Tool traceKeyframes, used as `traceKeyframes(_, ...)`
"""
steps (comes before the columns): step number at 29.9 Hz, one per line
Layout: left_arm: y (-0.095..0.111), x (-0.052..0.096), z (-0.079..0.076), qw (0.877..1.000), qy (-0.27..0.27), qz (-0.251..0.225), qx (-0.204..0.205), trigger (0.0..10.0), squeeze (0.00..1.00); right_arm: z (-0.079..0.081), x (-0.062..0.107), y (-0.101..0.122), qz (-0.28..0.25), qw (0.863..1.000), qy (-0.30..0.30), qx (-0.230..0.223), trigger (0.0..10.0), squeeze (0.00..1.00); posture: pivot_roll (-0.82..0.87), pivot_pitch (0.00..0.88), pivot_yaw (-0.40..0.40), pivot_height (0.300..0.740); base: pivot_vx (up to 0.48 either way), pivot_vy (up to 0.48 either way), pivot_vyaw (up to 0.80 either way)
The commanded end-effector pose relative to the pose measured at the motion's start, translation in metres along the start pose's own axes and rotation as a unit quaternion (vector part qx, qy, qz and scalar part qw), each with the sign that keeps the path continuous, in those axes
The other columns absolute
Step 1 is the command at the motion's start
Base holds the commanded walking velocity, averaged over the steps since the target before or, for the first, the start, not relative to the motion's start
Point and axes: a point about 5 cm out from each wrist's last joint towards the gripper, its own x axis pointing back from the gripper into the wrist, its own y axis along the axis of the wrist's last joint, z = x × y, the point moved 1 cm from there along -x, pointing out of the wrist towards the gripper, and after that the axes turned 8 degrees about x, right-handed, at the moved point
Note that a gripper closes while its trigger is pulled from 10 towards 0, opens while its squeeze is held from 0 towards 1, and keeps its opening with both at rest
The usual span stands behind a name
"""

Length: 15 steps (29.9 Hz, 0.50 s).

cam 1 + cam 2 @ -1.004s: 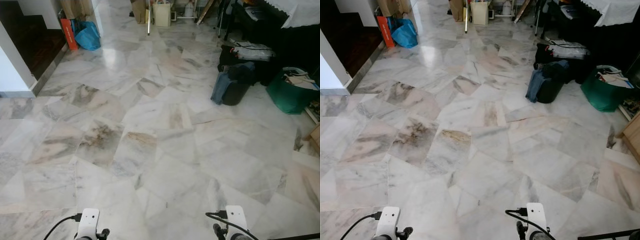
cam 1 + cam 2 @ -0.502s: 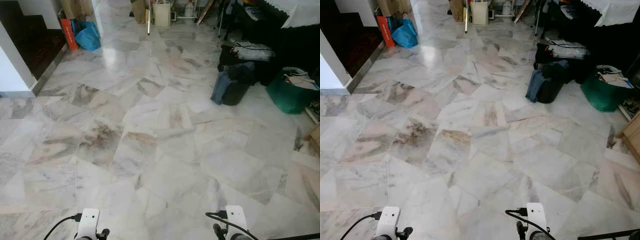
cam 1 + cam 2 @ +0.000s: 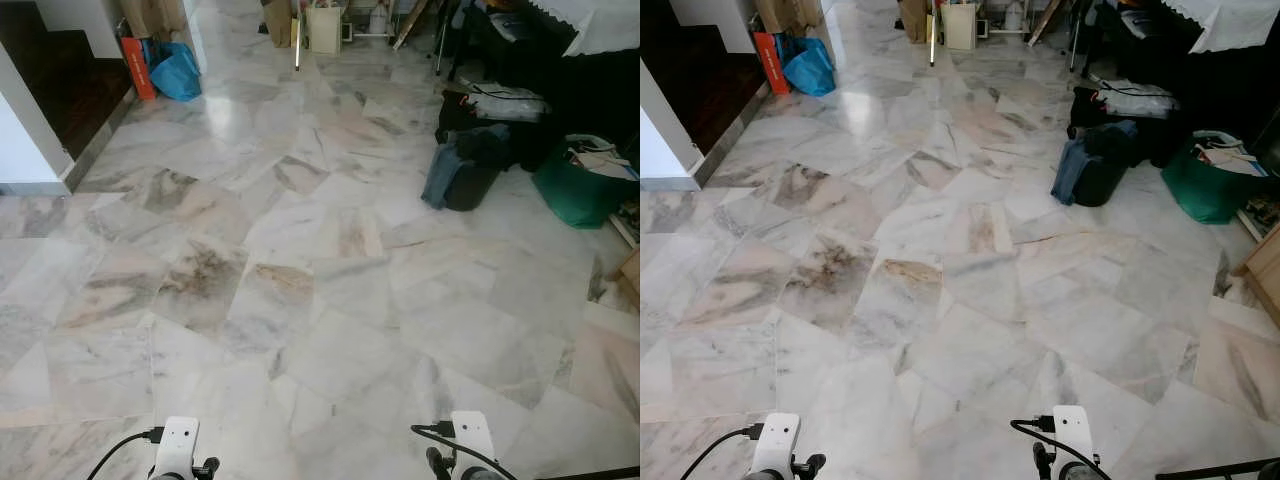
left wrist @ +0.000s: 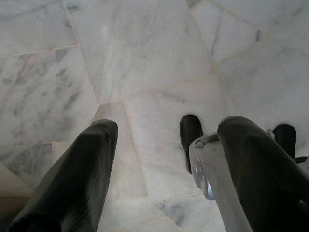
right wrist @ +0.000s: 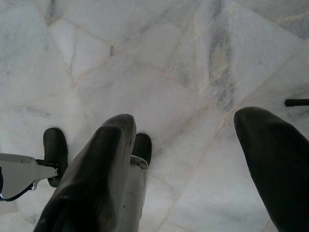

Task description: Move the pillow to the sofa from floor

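Both arms hang low over the marble floor (image 3: 300, 300). Their white wrist housings show at the bottom of the eye views, the left arm (image 3: 177, 447) and the right arm (image 3: 470, 440). In the left wrist view my left gripper (image 4: 169, 128) is open, its two black fingers (image 4: 91, 159) spread wide with bare marble between them. In the right wrist view my right gripper (image 5: 188, 121) is open too, with floor tile between its fingers (image 5: 106, 159). Neither holds anything.
A dark bag with blue cloth (image 3: 462, 170) and a green basket (image 3: 582, 185) stand at the right by dark furniture (image 3: 560, 70). A blue bag (image 3: 178, 72) and an orange box (image 3: 138, 66) sit far left. A white wall corner (image 3: 25, 150) juts in at left.
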Motion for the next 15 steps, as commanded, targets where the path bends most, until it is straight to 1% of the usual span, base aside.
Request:
traceKeyframes(1,-0.0402,0.0079,-0.0109,0.996,-0.052,0.076,0.000,10.0,0.00,-0.0033,0.0073,-0.0362,0.051,0.998,0.025,-0.022,10.0,0.00,0.09,0.000,-0.042,0.740,0.000,0.000,0.00)
traceKeyframes(2,-0.0391,0.0080,-0.0073,0.996,-0.043,0.070,0.022,10.0,0.00,-0.0040,0.0075,-0.0368,0.053,0.998,0.024,-0.023,10.0,0.00,0.09,0.000,-0.045,0.740,0.000,0.000,0.00)
traceKeyframes(4,-0.0384,0.0080,-0.0052,0.996,-0.038,0.067,0.038,10.0,0.00,-0.0043,0.0075,-0.0369,0.053,0.998,0.024,-0.023,10.0,0.00,0.10,0.000,-0.046,0.740,0.000,0.000,0.00)
traceKeyframes(5,-0.0389,0.0082,-0.0040,0.995,-0.040,0.070,0.061,10.0,0.00,-0.0038,0.0074,-0.0365,0.052,0.998,0.025,-0.023,10.0,0.00,0.10,0.000,-0.047,0.740,0.000,0.000,0.00)
traceKeyframes(7,-0.0388,0.0084,-0.0020,0.994,-0.038,0.071,0.068,10.0,0.00,-0.0031,0.0073,-0.0362,0.051,0.998,0.026,-0.030,10.0,0.00,0.10,0.000,-0.047,0.740,0.000,0.000,0.00)
traceKeyframes(12,-0.0418,0.0092,-0.0031,0.992,-0.055,0.086,0.071,10.0,0.00,-0.0014,0.0068,-0.0349,0.049,0.998,0.028,-0.032,10.0,0.00,0.10,0.000,-0.039,0.740,0.000,0.000,0.00)
traceKeyframes(14,-0.0428,0.0094,-0.0044,0.992,-0.061,0.091,0.057,10.0,0.00,-0.0008,0.0067,-0.0341,0.047,0.998,0.030,-0.037,10.0,0.00,0.10,0.000,-0.036,0.740,0.000,0.000,0.00)
traceKeyframes(15,-0.0446,0.0098,-0.0051,0.993,-0.063,0.098,0.019,10.0,0.00,-0.0003,0.0065,-0.0335,0.046,0.998,0.031,-0.041,10.0,0.00,0.10,0.000,-0.034,0.740,0.000,0.000,0.00)
